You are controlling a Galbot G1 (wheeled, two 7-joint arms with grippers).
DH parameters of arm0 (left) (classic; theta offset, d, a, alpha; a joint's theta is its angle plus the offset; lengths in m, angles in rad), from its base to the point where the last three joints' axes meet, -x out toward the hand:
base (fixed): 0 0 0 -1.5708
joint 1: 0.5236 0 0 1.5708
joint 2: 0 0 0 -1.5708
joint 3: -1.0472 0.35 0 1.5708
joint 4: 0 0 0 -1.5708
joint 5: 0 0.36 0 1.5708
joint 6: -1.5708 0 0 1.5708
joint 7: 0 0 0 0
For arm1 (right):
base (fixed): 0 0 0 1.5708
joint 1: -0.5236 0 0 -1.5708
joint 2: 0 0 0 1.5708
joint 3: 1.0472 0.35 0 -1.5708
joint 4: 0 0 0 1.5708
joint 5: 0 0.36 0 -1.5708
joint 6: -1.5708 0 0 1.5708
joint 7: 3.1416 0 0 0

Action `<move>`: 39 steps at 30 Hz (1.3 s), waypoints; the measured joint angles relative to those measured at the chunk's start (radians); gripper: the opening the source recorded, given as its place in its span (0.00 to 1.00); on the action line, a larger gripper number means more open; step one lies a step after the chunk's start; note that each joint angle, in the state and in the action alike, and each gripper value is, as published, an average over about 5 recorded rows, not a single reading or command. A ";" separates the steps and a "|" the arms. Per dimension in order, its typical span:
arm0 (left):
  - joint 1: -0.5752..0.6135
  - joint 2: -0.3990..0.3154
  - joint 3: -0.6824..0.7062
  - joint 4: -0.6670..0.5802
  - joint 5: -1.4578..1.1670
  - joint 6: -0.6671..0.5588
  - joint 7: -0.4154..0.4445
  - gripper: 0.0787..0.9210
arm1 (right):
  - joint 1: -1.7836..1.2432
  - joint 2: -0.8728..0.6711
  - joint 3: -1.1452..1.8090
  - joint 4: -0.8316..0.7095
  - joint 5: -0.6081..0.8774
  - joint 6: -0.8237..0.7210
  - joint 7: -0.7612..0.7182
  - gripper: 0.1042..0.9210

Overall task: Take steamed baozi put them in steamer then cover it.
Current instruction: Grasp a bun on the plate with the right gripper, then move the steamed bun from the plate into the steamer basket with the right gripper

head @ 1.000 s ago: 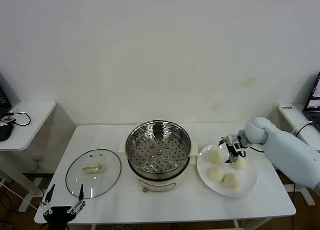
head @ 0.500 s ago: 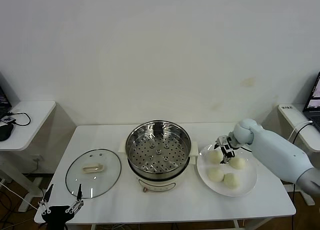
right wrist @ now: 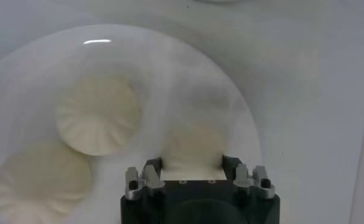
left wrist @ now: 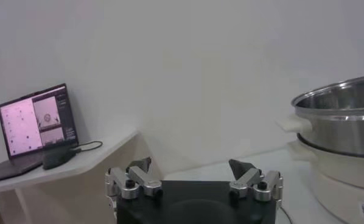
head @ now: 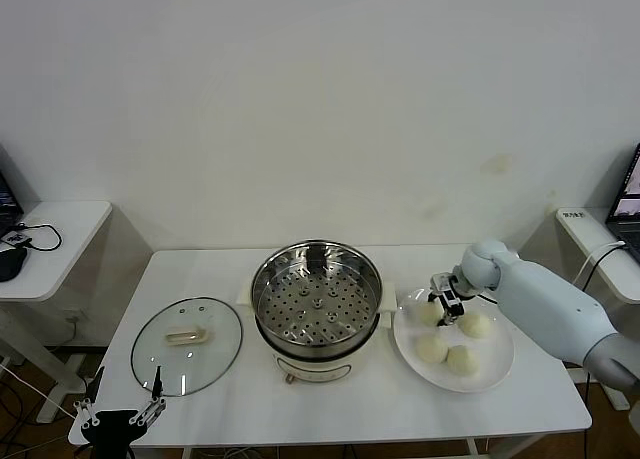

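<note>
Four cream-white baozi lie on a white plate right of the steamer, a shiny steel pot with an empty perforated tray on a white base. My right gripper is down over the back-left baozi. In the right wrist view its jaws press both sides of that baozi, which rests on the plate. Two other baozi lie beside it. The glass cover with its cream handle lies flat left of the steamer. My left gripper is open and empty at the table's front left.
A small white side table with a cable and a mouse stands at the far left. A shelf with a laptop is at the far right. The left wrist view shows the steamer's side and a laptop.
My right gripper moved down over the back-left baozi and began closing round it. The left gripper barely moved. The baozi, steamer and cover have not moved.
</note>
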 measured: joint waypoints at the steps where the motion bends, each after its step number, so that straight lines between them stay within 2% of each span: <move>1: 0.000 -0.001 0.001 -0.001 0.000 0.000 0.000 0.88 | 0.002 -0.002 -0.001 0.002 0.001 0.000 -0.001 0.55; 10: -0.002 0.004 0.006 -0.001 0.001 0.001 0.000 0.88 | 0.063 -0.055 -0.033 0.072 0.045 -0.007 -0.017 0.55; 23: -0.021 0.025 0.031 0.004 -0.007 0.010 0.002 0.88 | 0.345 -0.150 -0.168 0.223 0.217 -0.012 -0.020 0.55; 39: -0.024 0.052 0.013 0.011 -0.031 0.019 0.004 0.88 | 0.654 -0.008 -0.398 0.333 0.441 0.024 0.055 0.55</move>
